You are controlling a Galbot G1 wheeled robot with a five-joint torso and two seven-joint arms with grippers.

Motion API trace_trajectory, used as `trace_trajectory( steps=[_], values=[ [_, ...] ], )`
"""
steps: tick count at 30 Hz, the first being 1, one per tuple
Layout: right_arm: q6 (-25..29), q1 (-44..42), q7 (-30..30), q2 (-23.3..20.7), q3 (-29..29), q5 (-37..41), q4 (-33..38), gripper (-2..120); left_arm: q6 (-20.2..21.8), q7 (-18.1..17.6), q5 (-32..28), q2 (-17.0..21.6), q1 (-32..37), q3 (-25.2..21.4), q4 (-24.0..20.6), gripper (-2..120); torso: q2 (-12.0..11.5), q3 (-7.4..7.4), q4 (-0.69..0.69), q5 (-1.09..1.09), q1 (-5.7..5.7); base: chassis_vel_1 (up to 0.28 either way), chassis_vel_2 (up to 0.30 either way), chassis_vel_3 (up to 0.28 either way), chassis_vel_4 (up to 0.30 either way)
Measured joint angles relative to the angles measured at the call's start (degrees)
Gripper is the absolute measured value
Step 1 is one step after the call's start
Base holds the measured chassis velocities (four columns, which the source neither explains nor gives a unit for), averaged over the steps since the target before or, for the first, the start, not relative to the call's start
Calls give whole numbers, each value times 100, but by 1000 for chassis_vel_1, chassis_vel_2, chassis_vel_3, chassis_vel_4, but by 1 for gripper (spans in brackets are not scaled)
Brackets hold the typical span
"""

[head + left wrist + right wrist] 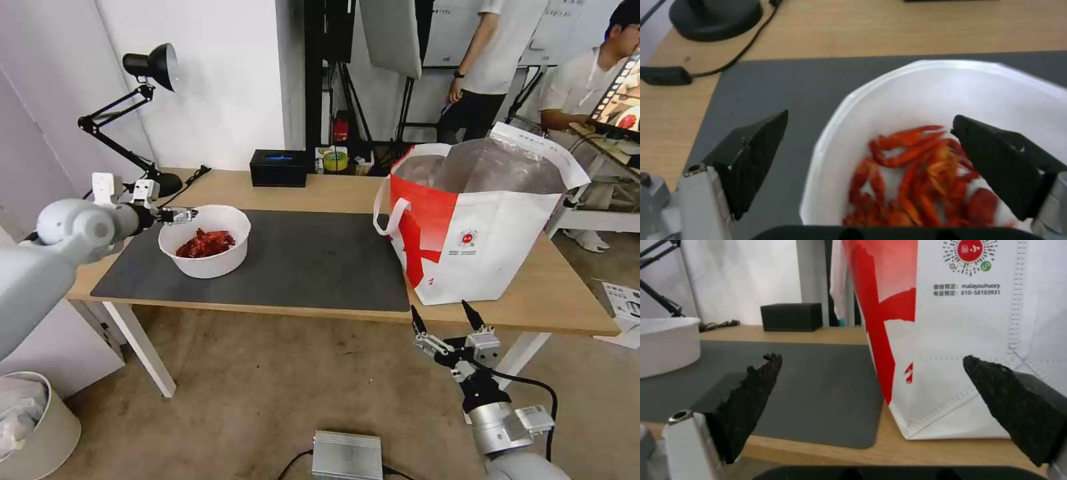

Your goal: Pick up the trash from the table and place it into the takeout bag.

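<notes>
At the left end of the dark grey mat (293, 260), your left tool (189, 215) hangs at the far-left rim of the white bowl (207, 257) with its two black fingers spread apart and gripping nothing. From the left wrist view, one finger (751, 156) is outside the bowl wall, over the mat, and the other finger (1000, 160) is over the red shells (916, 180) inside, so the rim lies between them. This looks like the approach for a rim pinch, and I judge the grasp is not yet made.

To do this step well, lower the tool until the rim sits deep between the pads, not only at the tips, and then close. The bowl wall looks thin and may bend, so squeeze firmly but without crushing. Keep the bowl level when you lift, because the shells are loose and can spill on the surface (320, 193).

Right of the bowl, the mat is bare up to the takeout bag (480, 220), which stands upright at the mat's right edge with its mouth open and the foil lining showing. Carry the bowl high enough to pass the bag's rim and its loop handle (387, 213), then go down inside before you release.

Right of the bowl and below the bag, in front of the surface edge, your right tool (448, 319) waits with fingers wide open and empty.
</notes>
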Motion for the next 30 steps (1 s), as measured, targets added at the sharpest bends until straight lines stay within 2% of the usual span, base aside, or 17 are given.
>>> trace_trajectory(
  steps=[2,4,10,28,30],
  values=[
    [0,0,0,0,0,0,0,100,1,7,18,-35,-44,49,84,100,0,0,0,0,0,0,0,0,0],
    [0,0,0,0,0,0,0,100,0,63,78,-170,-146,170,385,100,0,0,-1,0,0,0,0,0,0],
    [0,0,0,0,0,0,0,100,-25,202,175,-262,-115,204,609,100,0,0,0,0,0,0,0,0,0],
    [0,0,0,0,0,0,0,100,-161,411,307,-339,179,89,689,100,0,-1,1,1,-1,0,0,0,0],
    [0,0,0,0,0,0,0,100,-165,417,317,-350,206,85,683,95,1,-1,0,1,-1,0,0,0,0]
  ],
)
